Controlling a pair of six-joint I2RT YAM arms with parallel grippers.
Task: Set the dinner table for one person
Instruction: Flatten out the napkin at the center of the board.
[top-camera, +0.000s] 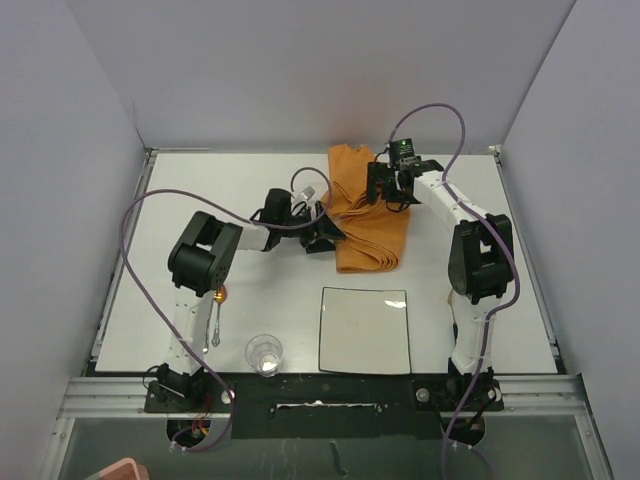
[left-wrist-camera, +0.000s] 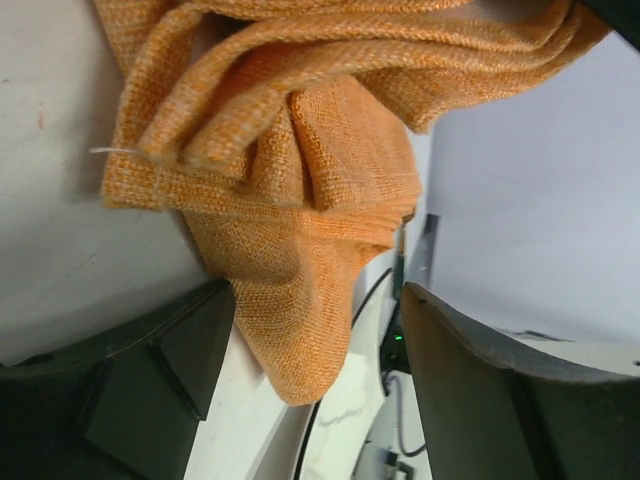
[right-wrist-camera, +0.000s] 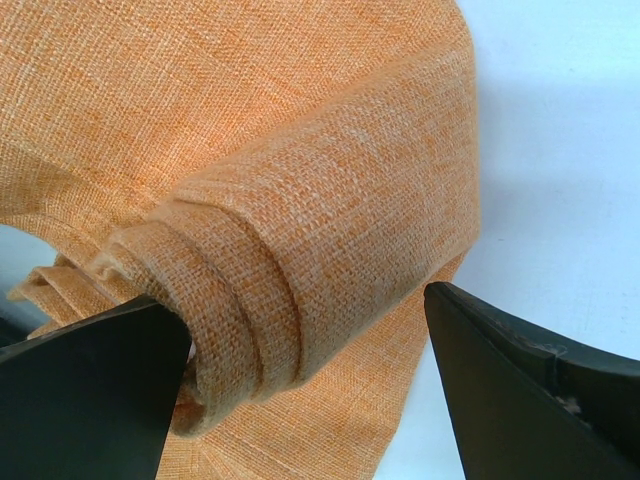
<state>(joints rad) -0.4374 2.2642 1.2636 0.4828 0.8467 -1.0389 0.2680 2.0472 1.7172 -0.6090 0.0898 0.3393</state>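
Top view, left to right.

- Counter (top-camera: 200, 180): large matte white top, filling the walled cell; both arm bases sit at its near edge.
- Metal utensil (top-camera: 214, 326) lies near the left edge, just beside the left arm (top-camera: 205, 255), with an orange end at its far tip. I cannot tell whether it is a spoon or a fork.
- Clear glass (top-camera: 264, 353) stands upright at the near edge, between the utensil and the plate.
- Square white plate (top-camera: 364, 330) lies flat at near centre, apart from the glass.
- Orange cloth (top-camera: 368, 215) is bunched and folded at far centre, its near end just beyond the plate.
- The left arm reaches across to the cloth's left edge; the right arm (top-camera: 480, 255) bends back to the cloth's far right corner.

The top view does not resolve either grip — the wrist views do.

Left wrist: left jaws apart. A hanging point of the cloth (left-wrist-camera: 300, 220) sits in the gap, against the left finger (left-wrist-camera: 150, 380) and clear of the right finger (left-wrist-camera: 500, 400). Several folds are stacked above, with a loose thread at the hem.

Right wrist: right jaws apart — wide. A layered, rolled fold of the cloth (right-wrist-camera: 300, 200) lies between them, touching the left finger (right-wrist-camera: 90, 400). The right finger (right-wrist-camera: 530, 390) stands off it, with bare counter (right-wrist-camera: 560, 150) behind.
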